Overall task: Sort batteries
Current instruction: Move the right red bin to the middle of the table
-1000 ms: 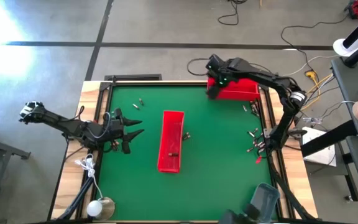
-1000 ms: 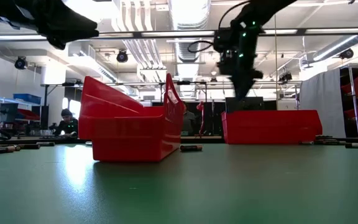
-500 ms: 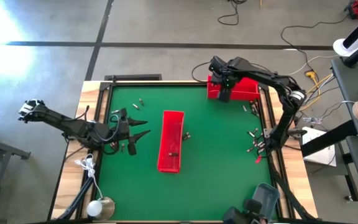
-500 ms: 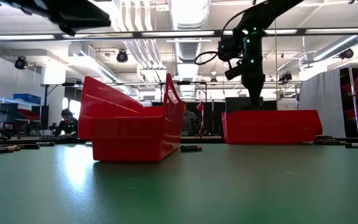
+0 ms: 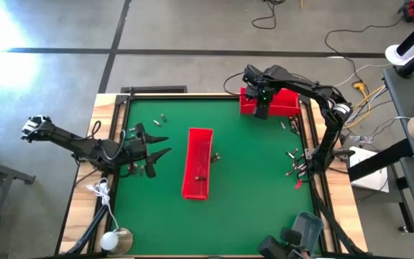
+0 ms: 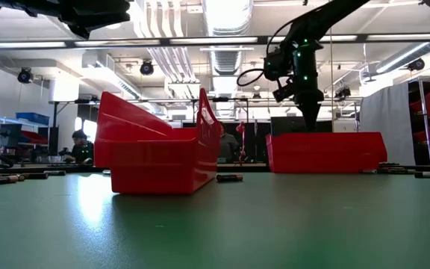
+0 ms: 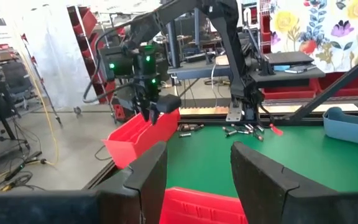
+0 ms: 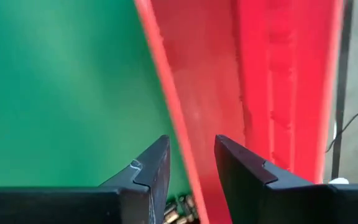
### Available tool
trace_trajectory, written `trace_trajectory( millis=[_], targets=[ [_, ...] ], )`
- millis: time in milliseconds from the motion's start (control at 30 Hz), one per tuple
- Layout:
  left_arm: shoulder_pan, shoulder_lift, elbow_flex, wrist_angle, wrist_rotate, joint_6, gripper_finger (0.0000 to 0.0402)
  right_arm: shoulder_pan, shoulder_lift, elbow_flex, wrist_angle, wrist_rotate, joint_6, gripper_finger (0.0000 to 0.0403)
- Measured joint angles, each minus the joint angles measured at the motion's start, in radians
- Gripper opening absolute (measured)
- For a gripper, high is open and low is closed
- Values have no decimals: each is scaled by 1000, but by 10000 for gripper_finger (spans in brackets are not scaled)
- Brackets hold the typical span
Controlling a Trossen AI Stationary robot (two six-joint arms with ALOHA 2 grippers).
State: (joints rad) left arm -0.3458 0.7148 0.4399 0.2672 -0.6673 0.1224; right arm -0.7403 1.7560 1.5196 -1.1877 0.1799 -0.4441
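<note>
Small dark batteries lie scattered on the green table: a group by the right edge (image 5: 294, 160), a pair near the far left (image 5: 162, 116), one beside the middle red bin (image 5: 215, 157), one inside it (image 5: 200, 178). My right gripper (image 5: 261, 109) is open and hovers over the left end of the far red bin (image 5: 282, 101); in the right wrist view its fingers (image 8: 191, 158) stand either side of the bin's rim (image 8: 166, 93). My left gripper (image 5: 161, 149) is open, above the table left of the middle bin (image 5: 198, 163).
The middle red bin stands lengthwise at the table's centre (image 6: 159, 153); the far bin sits at the far right corner (image 6: 325, 152). A grey tray (image 5: 306, 229) sits at the near right edge. A raised black border (image 5: 118, 137) frames the green mat. Cables lie right of the table.
My right gripper has moved toward the table's right, from the far bin's left end to over the bin, and has come down a little. The left gripper has stayed near the same spot. No battery or bin has moved.
</note>
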Motion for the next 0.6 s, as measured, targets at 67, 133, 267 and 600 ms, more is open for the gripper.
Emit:
trace_trajectory(
  millis=[67, 133, 267, 600],
  targets=[
    [0, -10, -5, -5, 5, 0, 157, 0, 9, 0, -11, -7, 3, 123],
    [0, -18, -10, -7, 10, 0, 157, 0, 22, 0, -15, -8, 4, 123],
    [0, -30, -11, -24, 11, 0, 157, -5, 55, 0, -3, 2, 1, 111],
    [0, -35, -11, -59, 12, 22, 157, -8, 109, 0, 10, -1, 44, 34]
  ],
)
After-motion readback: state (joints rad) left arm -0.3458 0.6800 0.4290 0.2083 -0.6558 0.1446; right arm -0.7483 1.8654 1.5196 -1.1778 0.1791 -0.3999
